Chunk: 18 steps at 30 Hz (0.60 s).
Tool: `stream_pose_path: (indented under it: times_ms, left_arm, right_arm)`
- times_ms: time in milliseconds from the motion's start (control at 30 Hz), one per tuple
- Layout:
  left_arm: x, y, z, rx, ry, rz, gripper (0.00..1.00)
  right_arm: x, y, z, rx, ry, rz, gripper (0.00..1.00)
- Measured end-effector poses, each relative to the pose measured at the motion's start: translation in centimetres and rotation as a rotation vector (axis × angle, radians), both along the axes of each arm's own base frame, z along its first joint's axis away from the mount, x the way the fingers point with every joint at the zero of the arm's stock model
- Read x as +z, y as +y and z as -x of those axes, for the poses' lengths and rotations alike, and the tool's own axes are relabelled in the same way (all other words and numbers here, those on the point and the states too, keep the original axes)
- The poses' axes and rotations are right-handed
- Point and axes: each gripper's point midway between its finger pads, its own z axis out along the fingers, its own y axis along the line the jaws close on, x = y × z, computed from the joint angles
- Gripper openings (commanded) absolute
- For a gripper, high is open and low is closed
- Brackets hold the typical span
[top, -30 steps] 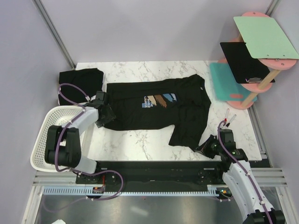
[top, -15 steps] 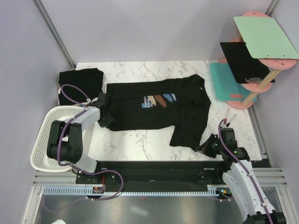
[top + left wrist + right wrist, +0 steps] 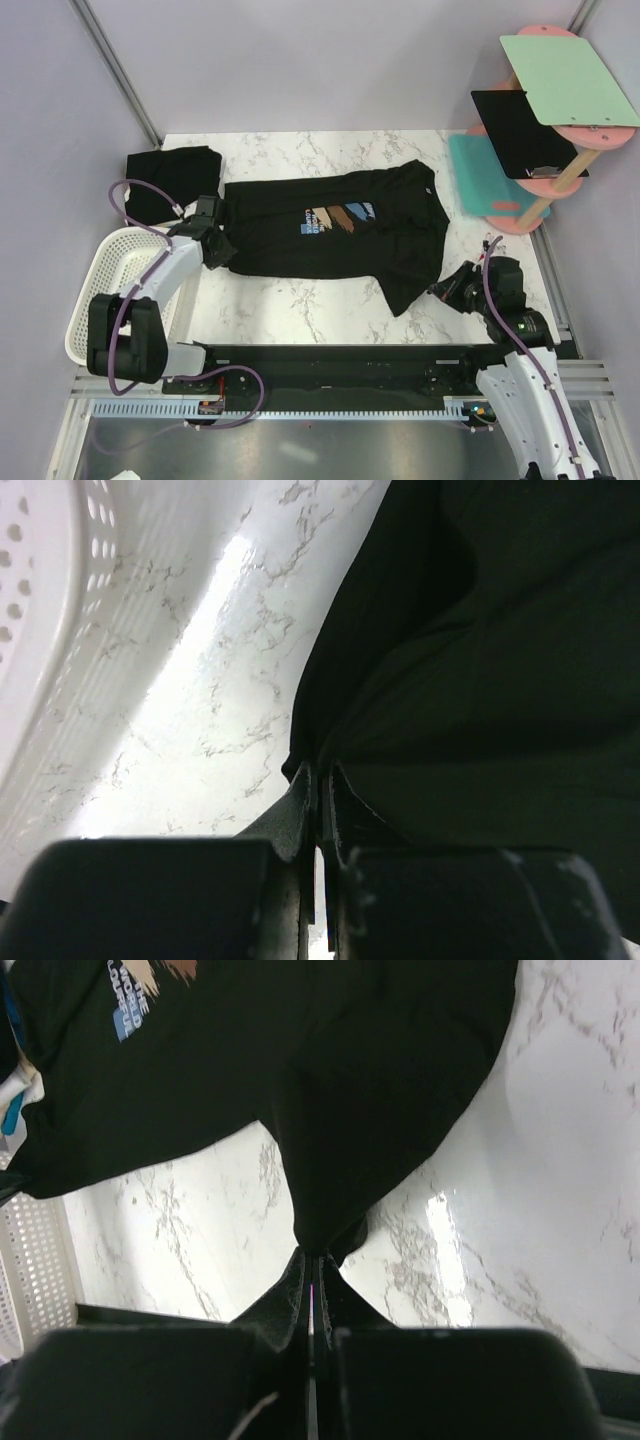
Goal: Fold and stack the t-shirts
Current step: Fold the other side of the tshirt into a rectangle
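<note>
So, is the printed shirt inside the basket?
No, the printed shirt lies spread on the table, beside the basket.

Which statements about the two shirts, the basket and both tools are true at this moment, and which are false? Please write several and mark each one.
1. The printed t-shirt lies spread on the marble table with its print facing up. True.
2. The left tool is open and apart from the cloth. False: it is shut on the printed t-shirt's edge.
3. The right tool is shut on a near corner of the printed t-shirt. True.
4. The second black t-shirt lies inside the white basket. False: it lies folded on the table's far left corner, beyond the basket.
</note>
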Motion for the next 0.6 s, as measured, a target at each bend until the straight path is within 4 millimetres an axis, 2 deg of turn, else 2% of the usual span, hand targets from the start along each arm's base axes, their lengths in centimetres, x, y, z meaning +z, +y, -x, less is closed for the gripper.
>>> stream_pose_path:
  times_ms: [233, 500, 600]
  left_arm:
    - [2.9, -0.2, -2.8, 0.006, -0.059, 0.018, 0.02]
    - [5.4, -1.0, -6.3, -0.005, -0.110, 0.056, 0.02]
    - [5.6, -1.1, -7.4, -0.007, -0.109, 0.069, 0.02]
  right_arm:
    - [1.6, -0.5, -3.9, -0.001, -0.043, 0.064, 0.00]
    - [5.8, -0.1, -11.8, 0.013, -0.163, 0.100, 0.00]
    - [6.1, 0.3, -14.3, 0.024, -0.173, 0.093, 0.00]
